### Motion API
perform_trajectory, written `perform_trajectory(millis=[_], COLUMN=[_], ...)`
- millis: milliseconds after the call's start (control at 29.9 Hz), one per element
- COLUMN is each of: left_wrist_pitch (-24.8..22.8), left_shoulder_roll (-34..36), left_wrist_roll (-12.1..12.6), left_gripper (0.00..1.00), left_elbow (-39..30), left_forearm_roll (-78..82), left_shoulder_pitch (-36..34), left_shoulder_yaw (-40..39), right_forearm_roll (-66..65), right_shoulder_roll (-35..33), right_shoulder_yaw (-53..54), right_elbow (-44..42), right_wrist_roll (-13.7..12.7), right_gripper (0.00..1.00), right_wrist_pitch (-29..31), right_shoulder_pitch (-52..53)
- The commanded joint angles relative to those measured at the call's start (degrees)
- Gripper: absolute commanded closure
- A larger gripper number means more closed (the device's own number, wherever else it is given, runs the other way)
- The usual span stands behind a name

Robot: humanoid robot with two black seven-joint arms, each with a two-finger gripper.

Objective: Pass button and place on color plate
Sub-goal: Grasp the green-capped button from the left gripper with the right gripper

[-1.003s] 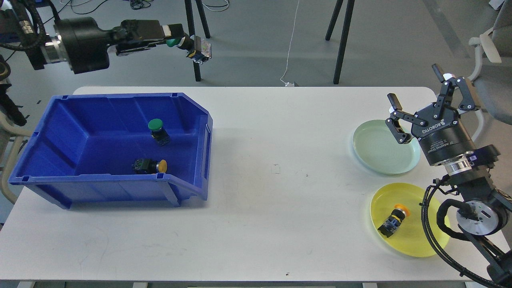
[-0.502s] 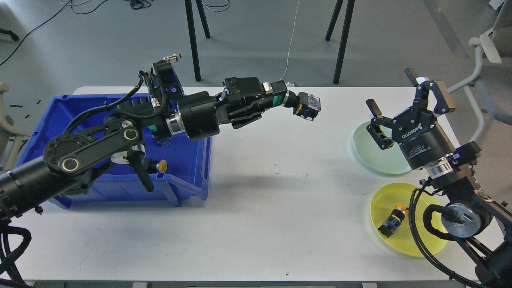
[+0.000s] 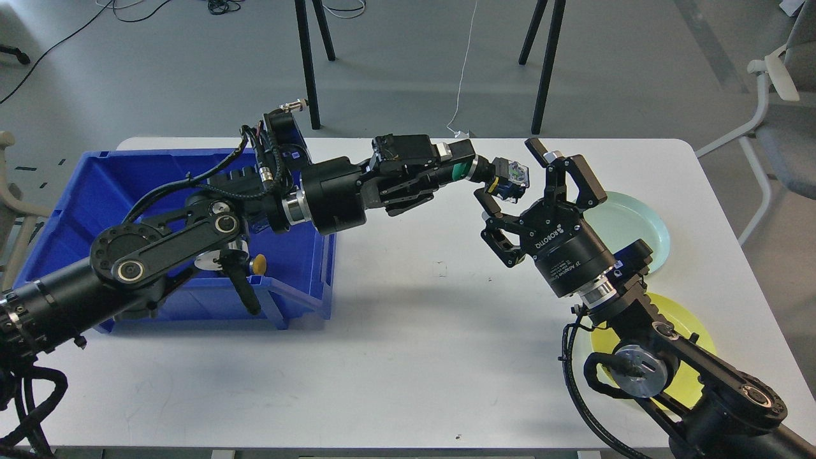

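Clamped in my left pincer [image 3: 475, 171] is a green-capped button [image 3: 503, 176], held out sideways above the white table [image 3: 408, 357], a little past the middle toward the far edge. The green cap sits between my fingers and the button's dark, blue-and-clear body sticks out to the right, free in the air.

My right pincer [image 3: 513, 175] is spread wide, with one finger [image 3: 488, 203] below and to the left of the button's body and the other [image 3: 542, 153] above and to its right, so the body lies in the gap between them. I cannot tell whether either finger touches it.

A blue bin [image 3: 83, 210] stands near the left edge, and my left arm crosses over it. Inside, close to the bin's near wall, a yellow-capped button [image 3: 257, 264] peeks out from behind the arm.

Toward the right edge lies a pale green plate [image 3: 647, 223], partly hidden by my right wrist, with nothing on the part I can see. Nearer the right front corner is a yellow plate [image 3: 688, 373], mostly covered by my right arm, so I cannot see what rests on it.
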Motion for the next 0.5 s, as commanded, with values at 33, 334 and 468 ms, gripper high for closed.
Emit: perform_trajectory(millis=[33,334,468], left_wrist_pitch=[0.0,0.0,0.0], left_shoulder_roll=[0.1,0.1,0.1], left_wrist_roll=[0.0,0.0,0.0], left_gripper=[0.87,0.87,0.87], left_elbow=[0.2,0.5,0.4], left_forearm_roll=[-0.1,-0.2,-0.2], left_shoulder_pitch=[0.0,0.0,0.0], left_shoulder_yaw=[0.0,0.0,0.0], right_forearm_roll=[0.0,0.0,0.0], right_shoulder_roll=[-0.6,-0.8,-0.8], right_shoulder_yaw=[0.0,-0.1,-0.3], right_elbow=[2.3,4.3,4.5], right_wrist_roll=[0.0,0.0,0.0], right_gripper=[0.00,0.00,0.00], right_wrist_pitch=[0.0,0.0,0.0], right_shoulder_pitch=[-0.8,-1.5,-1.5])
